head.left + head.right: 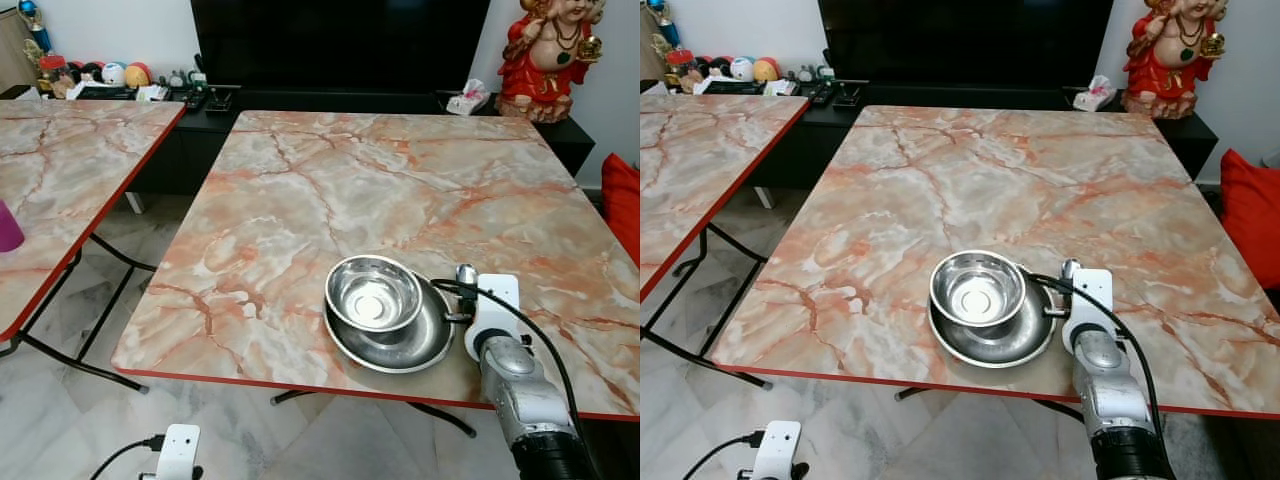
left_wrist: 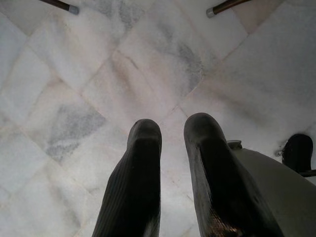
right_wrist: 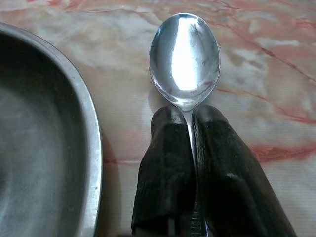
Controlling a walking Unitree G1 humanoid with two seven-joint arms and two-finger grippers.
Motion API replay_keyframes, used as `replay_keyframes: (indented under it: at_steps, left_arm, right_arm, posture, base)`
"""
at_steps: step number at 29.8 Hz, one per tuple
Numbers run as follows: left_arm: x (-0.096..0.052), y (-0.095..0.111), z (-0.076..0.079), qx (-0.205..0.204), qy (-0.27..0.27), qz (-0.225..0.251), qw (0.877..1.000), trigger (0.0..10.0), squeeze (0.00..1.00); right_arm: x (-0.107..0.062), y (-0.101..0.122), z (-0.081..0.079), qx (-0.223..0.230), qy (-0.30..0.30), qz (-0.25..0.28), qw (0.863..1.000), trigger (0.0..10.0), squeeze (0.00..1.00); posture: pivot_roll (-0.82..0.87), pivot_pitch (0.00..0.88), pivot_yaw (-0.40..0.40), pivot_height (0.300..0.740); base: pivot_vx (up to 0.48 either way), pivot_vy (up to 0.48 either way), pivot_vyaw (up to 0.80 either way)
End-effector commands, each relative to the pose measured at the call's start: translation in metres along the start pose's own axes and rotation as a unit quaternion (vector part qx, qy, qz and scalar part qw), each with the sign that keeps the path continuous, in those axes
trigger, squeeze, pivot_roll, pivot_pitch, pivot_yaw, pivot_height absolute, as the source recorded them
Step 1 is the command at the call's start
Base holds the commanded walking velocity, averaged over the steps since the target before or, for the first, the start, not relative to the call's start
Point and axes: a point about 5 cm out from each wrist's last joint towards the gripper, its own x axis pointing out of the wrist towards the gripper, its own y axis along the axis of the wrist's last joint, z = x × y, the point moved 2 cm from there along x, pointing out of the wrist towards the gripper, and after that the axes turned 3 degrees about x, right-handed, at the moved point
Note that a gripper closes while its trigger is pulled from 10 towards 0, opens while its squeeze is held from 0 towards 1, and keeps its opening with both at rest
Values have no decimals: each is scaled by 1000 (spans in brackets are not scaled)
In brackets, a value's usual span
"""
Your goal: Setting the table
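Here, at the near edge of the marble-patterned bench (image 1: 330,190), near the middle of that edge, a place setting is taking shape: a steel bowl (image 1: 373,292) sits nested on a shallow steel plate (image 1: 425,352), the pair parked close to the red-trimmed front edge where a diner would presumably sit. The right claw (image 3: 190,123) reaches in over that same edge, just beside the plate's right rim, its two black fingers pinched tight on the neck of a steel spoon (image 3: 184,55). The spoon points away from the robot, toward the far edge, its bowl facing up over the bare bench and apart from the plate's rim; whether it already rests on the surface or hangs just above it cannot be told. The grip on the thin neck, right behind the spoon's bowl, looks chosen so the piece can be laid flat alongside the plate, parallel to its side, as cutlery usually goes. The left claw (image 2: 168,163) hangs idle below the level of the bench over the pale tiled floor (image 2: 98,74), its fingers slightly parted and holding nothing. A second, matching bench (image 1: 60,180) stands off to the left, well apart from the setting.
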Motion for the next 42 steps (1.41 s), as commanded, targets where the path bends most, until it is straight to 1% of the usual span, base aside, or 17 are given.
replay_keyframes:
  at_steps: [1,7,8,10,11,13,20,21,26,28,31,32,33,36,37,41,42]
  left_arm:
    - [-1,-4,-4,6,3,-6,1000,10000,0]
    - [0,-3,-3,6,2,-6,1000,10000,0]
    - [0,-3,-4,6,3,-6,1000,10000,0]
    - [0,-3,-4,7,3,-6,1000,10000,0]
    - [0,-3,-4,7,3,-6,1000,10000,0]
    - [0,-2,-4,7,3,-6,1000,10000,0]
    - [0,-2,-5,7,4,-5,1000,10000,0]
    - [0,-2,-5,7,4,-5,1000,10000,0]
    - [0,-2,-5,7,4,-5,1000,10000,0]
    - [0,-2,-5,7,4,-5,1000,10000,0]
    - [0,-2,-5,7,4,-5,1000,10000,0]
    - [0,-2,-5,7,4,-5,1000,10000,0]
    - [0,-2,-5,7,4,-5,1000,10000,0]
    - [0,-2,-4,7,4,-5,1000,10000,0]
    - [0,-2,-4,7,4,-5,1000,10000,0]
    - [0,-2,-5,7,4,-5,1000,10000,0]
    - [0,-2,-5,7,4,-5,1000,10000,0]
  right_arm:
    - [1,-1,0,7,-1,-3,1000,10000,0]
    - [1,-3,-1,15,0,-5,1000,10000,0]
    - [1,-3,-2,19,0,-6,1000,10000,78]
    - [1,-3,-2,23,0,-6,1000,10000,94]
    - [1,-3,-3,27,0,-7,1000,10000,180]
    - [1,-4,-3,41,-2,-9,999,10000,176]
    - [1,-5,-4,37,1,-10,999,10000,188]
    - [2,-5,-4,37,2,-10,999,10000,475]
    - [1,-5,-3,33,3,-10,999,10000,451]
    - [1,-5,-2,32,2,-11,999,10000,475]
    - [1,-5,-1,31,1,-10,999,10000,471]
    - [1,-5,-1,32,1,-10,999,10000,584]
    - [2,-5,-1,32,1,-10,999,10000,671]
    - [2,-5,-1,31,2,-10,999,10000,667]
    - [2,-4,-1,29,2,-9,1000,10000,643]
    - [2,-3,-2,25,4,-7,1000,10000,647]
    - [2,-3,-2,24,3,-6,1000,10000,631]
  posture:
    - [30,0,14,740]
    - [32,0,15,740]
    - [32,0,16,740]
    - [32,0,16,740]
    - [33,0,17,740]
    - [34,0,18,740]
    - [36,0,18,740]
    - [36,2,19,740]
    - [36,2,19,740]
    - [35,3,19,740]
    - [34,4,19,740]
    - [34,5,20,740]
    - [34,5,20,740]
    - [34,6,20,740]
    - [36,7,19,740]
    - [37,7,18,740]
    - [37,7,18,740]
  base:
    - [0,0,0]
    - [0,0,0]
    - [0,0,0]
    - [0,0,0]
    - [0,0,0]
    - [0,0,0]
    - [0,0,0]
    - [0,0,0]
    - [0,0,0]
    - [0,0,0]
    - [0,0,0]
    - [0,0,0]
    - [0,0,0]
    - [0,0,0]
    - [0,0,0]
    - [0,0,0]
    - [0,0,0]
